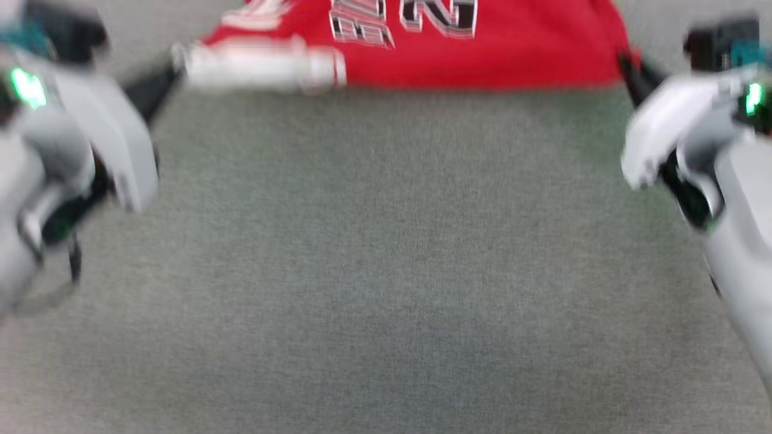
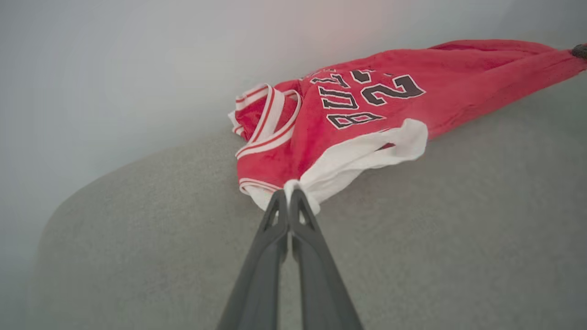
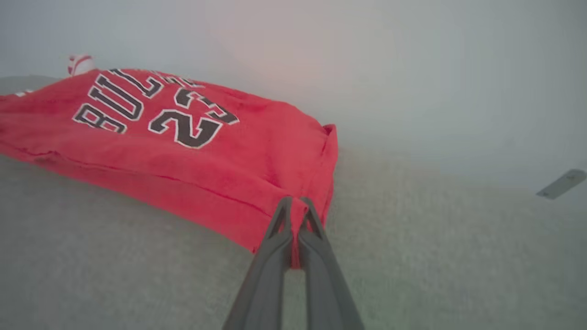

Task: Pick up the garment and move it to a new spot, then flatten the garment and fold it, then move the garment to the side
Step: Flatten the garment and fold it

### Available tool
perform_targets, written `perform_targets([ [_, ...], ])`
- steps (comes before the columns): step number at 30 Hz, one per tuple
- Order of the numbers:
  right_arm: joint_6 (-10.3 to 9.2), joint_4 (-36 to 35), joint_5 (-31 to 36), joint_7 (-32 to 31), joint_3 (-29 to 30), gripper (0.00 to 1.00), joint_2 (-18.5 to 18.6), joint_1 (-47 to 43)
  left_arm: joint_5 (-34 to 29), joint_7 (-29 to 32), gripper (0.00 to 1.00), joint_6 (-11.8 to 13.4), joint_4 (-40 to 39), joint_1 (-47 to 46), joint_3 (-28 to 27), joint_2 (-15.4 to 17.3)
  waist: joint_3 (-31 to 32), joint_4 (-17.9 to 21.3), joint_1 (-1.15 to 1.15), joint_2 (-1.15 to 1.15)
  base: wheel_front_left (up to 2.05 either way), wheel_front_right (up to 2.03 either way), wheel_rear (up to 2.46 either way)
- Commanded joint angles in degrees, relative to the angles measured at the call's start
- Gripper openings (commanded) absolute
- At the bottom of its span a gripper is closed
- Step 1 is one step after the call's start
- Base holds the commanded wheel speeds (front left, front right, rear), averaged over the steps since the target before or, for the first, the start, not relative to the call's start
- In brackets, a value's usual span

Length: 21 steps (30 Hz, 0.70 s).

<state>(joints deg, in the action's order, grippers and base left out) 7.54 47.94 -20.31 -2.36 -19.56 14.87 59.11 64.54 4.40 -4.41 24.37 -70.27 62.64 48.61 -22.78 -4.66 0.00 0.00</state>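
Left hand (image 2: pixel 289 192) gripping sleeve (image 2: pixel 367 149), right hand (image 3: pixel 296 201) gripping hem (image 3: pixel 206 201) — garment (image 1: pixel 512 54) blurred, lettering (image 1: pixel 434 15) cut off

Left tool (image 2: pixel 289 195) and right tool (image 3: pixel 296 204), spread wide apart, each clamp the garment (image 3: pixel 238 151)

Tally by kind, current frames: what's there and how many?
shirt: 1
pincers: 2 (left pincer, right pincer, each shut on the shirt)
grey surface: 1
Total: 4
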Motion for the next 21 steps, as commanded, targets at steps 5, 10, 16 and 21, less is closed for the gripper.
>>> perform_targets([
  [5, -0.11, -14.51, -8.7, -9.65, -1.35, 0.0, 7.62, -14.76, 4.07, 1.96, 0.0, 6.9, -14.13, 11.99, 2.32, 7.72, 7.78, -0.07, 0.0, 0.0, 0.0, 0.0, 0.0],
  [10, -0.11, -28.37, -13.57, -18.2, 2.05, 0.0, 12.46, -29.26, 7.55, 1.59, 0.0, 13.88, -27.6, 21.71, 4.64, 14.42, 9.39, 0.09, 0.0, 0.0, 0.0, 0.0, 0.0],
  [16, -0.11, -42.58, -15.86, -27.97, 7.49, 0.0, 12.76, -44.67, 10.06, 1.59, 0.0, 19.52, -37.84, 30.18, 7.54, 20.02, 10.12, -0.13, 0.0, 0.0, 0.0, 0.0, 0.0],
  [21, -0.11, -51.45, -16.67, -35.41, 12.29, 0.0, 11.49, -54.16, 13.45, 2.59, 0.0, 22.28, -43.14, 35.77, 8.86, 22.34, 10.14, -0.45, 0.0, 0.0, 0.0, 0.0, 0.0],
])
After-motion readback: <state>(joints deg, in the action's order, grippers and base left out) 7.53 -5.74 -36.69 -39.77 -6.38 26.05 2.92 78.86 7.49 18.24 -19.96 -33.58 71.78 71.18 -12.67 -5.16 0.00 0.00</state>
